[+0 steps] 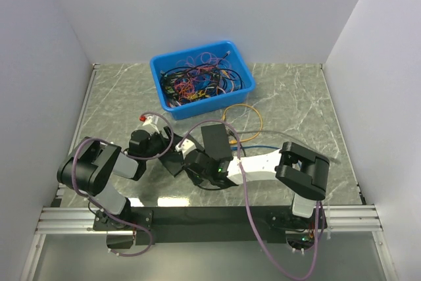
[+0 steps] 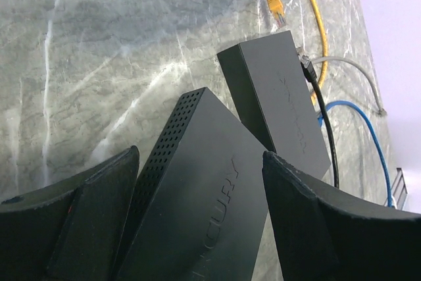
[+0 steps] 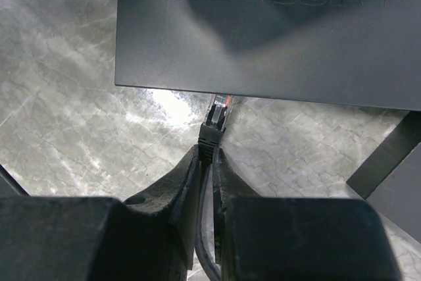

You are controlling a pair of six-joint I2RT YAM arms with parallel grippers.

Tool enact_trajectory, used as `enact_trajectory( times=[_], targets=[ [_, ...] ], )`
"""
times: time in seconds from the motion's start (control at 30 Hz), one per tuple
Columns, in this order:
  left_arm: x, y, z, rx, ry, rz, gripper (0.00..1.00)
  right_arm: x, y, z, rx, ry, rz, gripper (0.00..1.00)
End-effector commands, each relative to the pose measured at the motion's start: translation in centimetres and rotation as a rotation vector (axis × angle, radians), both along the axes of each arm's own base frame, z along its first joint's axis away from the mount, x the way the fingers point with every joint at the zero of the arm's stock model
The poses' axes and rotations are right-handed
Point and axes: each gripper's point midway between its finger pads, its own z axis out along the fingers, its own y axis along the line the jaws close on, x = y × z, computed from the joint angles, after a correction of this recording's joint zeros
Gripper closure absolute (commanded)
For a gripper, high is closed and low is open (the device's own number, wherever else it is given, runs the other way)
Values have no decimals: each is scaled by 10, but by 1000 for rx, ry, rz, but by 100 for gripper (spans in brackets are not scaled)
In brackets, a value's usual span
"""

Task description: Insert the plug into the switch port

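Note:
A black vented switch (image 2: 197, 195) marked MERCURY lies between my left gripper's (image 2: 200, 156) fingers, which press on its two sides. In the right wrist view the same switch (image 3: 263, 31) fills the top. My right gripper (image 3: 209, 153) is shut on the black boot of a cable plug (image 3: 216, 118). The plug's clear tip sits at the switch's near edge, at or just inside a port that I cannot see. In the top view both grippers meet at the table's front centre, left (image 1: 168, 153) and right (image 1: 195, 162).
A second black switch (image 2: 283, 103) lies just beyond, with black, white and blue cables in its far side; it also shows in the top view (image 1: 217, 144). A loose yellow cable (image 2: 309, 11) curls behind it. A blue bin (image 1: 158, 70) of tangled cables stands at the back.

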Motion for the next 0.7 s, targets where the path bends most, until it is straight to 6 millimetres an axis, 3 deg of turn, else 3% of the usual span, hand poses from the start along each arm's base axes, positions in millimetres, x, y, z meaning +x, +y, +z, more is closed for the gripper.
enact_trajectory(
  times=[0.0, 0.3, 0.47, 0.67],
  targets=[
    [-47, -18, -22, -23, 155, -122, 19, 31, 44, 60, 201, -122, -22, 100],
    [-66, -18, -35, -7, 183, -115, 19, 45, 42, 80, 250, -164, -40, 100],
    [-67, -23, -40, 16, 185, -121, 19, 35, 58, 100, 295, -193, 90, 100],
    [-68, -24, -43, 19, 180, -126, 19, 27, 66, 109, 316, -225, 196, 100]
  ],
)
